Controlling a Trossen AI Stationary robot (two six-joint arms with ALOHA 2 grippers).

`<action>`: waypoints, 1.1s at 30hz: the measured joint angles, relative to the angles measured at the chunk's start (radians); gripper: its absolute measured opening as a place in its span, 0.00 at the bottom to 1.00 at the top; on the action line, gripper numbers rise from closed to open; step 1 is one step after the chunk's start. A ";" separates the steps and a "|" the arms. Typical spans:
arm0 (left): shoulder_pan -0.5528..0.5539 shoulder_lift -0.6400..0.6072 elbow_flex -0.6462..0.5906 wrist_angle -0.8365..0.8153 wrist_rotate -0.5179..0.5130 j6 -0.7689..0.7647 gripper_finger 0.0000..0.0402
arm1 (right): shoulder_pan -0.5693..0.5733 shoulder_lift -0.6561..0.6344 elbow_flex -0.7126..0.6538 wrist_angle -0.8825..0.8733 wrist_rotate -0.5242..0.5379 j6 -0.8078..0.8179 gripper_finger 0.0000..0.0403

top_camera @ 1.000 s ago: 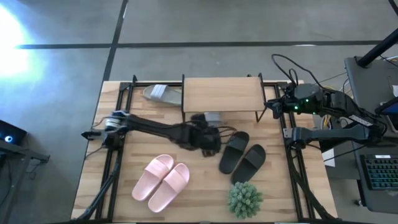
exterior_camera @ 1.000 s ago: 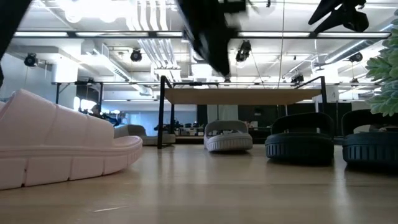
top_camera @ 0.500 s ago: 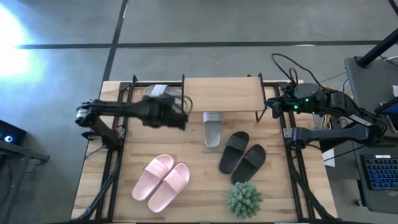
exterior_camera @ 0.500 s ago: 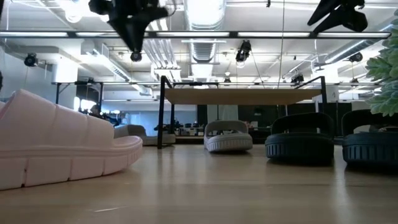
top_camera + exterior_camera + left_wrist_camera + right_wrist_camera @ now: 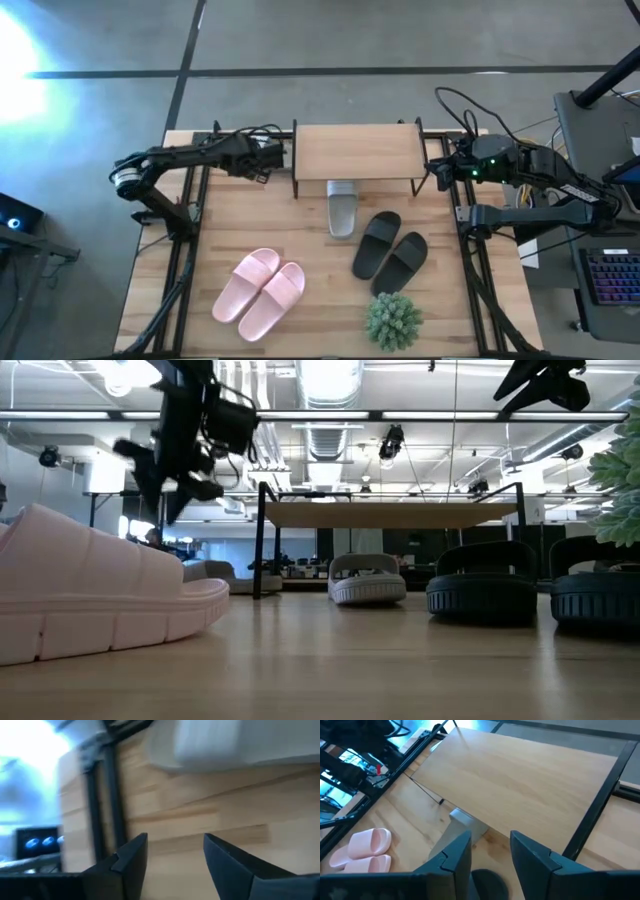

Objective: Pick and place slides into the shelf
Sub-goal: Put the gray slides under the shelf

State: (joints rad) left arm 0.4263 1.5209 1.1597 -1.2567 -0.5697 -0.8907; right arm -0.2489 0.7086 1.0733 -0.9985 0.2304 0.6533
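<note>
Wooden worktop [image 5: 200, 280]: our left tool [image 5: 272, 158], fingers apart and empty, hovers over a grey slide [image 5: 240, 742] left of the shelf [image 5: 356, 150]; right tool [image 5: 490, 851] apart, waiting. Off-centre descent could shove it away.

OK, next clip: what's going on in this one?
A two-arm robot is putting slides under a low shelf. One grey slide lies partly under the shelf's front edge. The left gripper, fingers open and empty, is at the shelf's left end above the second grey slide. The pink pair and black pair sit on the table, untouched. The right gripper waits open by the shelf's right end.
</note>
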 joint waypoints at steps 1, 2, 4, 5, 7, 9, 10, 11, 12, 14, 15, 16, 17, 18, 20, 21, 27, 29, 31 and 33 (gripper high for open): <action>0.008 0.007 -0.016 0.069 0.012 0.041 0.45 | 0.000 0.000 0.000 0.000 0.002 0.000 0.32; 0.017 0.012 -0.031 0.126 0.018 0.079 0.46 | 0.000 0.003 0.000 0.000 0.003 0.000 0.32; 0.036 0.017 -0.054 0.191 0.020 0.144 0.46 | 0.000 0.010 0.000 0.000 0.005 0.000 0.32; 0.045 0.018 -0.061 0.226 0.015 0.166 0.46 | -0.001 0.012 0.000 -0.003 0.006 0.003 0.32; 0.073 0.021 -0.077 0.300 0.010 0.199 0.46 | 0.000 0.014 0.000 -0.016 0.005 0.022 0.32; 0.097 0.024 -0.090 0.340 0.002 0.239 0.46 | 0.000 0.016 0.000 -0.029 0.002 0.036 0.31; 0.109 0.027 -0.091 0.375 -0.010 0.247 0.46 | 0.000 0.014 0.000 -0.035 0.000 0.041 0.31; 0.122 0.028 -0.092 0.410 -0.012 0.252 0.46 | 0.000 0.014 0.000 -0.045 -0.001 0.044 0.31; 0.134 0.028 -0.094 0.432 -0.011 0.253 0.46 | 0.000 0.014 0.000 -0.054 -0.001 0.046 0.31; 0.149 0.028 -0.102 0.485 -0.007 0.253 0.46 | 0.000 0.014 0.000 -0.066 -0.001 0.052 0.31; 0.153 0.028 -0.105 0.518 -0.007 0.256 0.46 | 0.000 0.014 0.000 -0.073 -0.002 0.054 0.31; 0.155 0.028 -0.110 0.543 -0.006 0.271 0.46 | 0.000 0.014 0.000 -0.076 -0.001 0.054 0.31; 0.155 0.028 -0.118 0.563 -0.004 0.290 0.46 | 0.000 0.014 0.000 -0.076 -0.001 0.054 0.31; 0.155 0.028 -0.125 0.582 0.001 0.301 0.46 | 0.000 0.014 0.000 -0.076 -0.001 0.055 0.31; 0.155 0.028 -0.141 0.603 0.019 0.314 0.46 | 0.000 0.014 0.000 -0.076 -0.001 0.054 0.30; 0.155 0.028 -0.151 0.613 0.024 0.314 0.46 | 0.000 0.014 0.000 -0.076 -0.001 0.054 0.31; 0.156 0.079 -0.201 0.675 0.007 0.323 0.46 | 0.000 0.014 0.000 -0.080 0.001 0.053 0.31; 0.156 0.103 -0.208 0.708 -0.015 0.326 0.46 | 0.000 0.014 0.000 -0.086 0.003 0.052 0.31; 0.155 0.124 -0.209 0.732 -0.044 0.326 0.46 | 0.000 0.014 0.000 -0.098 0.006 0.048 0.31; 0.155 0.140 -0.206 0.737 -0.081 0.323 0.46 | 0.000 0.014 0.000 -0.105 0.006 0.046 0.31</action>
State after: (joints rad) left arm 0.5812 1.6613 0.9535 -0.5197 -0.6509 -0.5682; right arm -0.2493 0.7227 1.0729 -1.1038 0.2363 0.6991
